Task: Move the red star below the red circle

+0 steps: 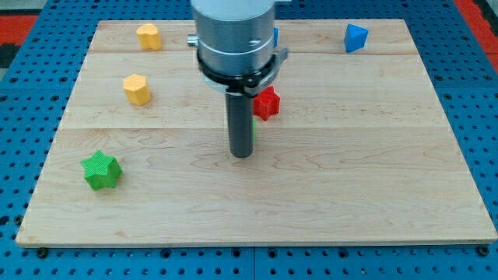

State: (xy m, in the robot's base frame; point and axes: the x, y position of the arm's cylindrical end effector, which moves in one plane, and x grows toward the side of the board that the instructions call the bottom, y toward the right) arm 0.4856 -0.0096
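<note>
My tip [242,154] has bare board [350,187] toward the view's bottom — red star [266,103] just beside the rod.

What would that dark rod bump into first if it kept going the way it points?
It points straight down, so my tip would meet the wooden board itself, which it seems to be touching. The red star sits toward the view's top right of it, out of that line.
</note>
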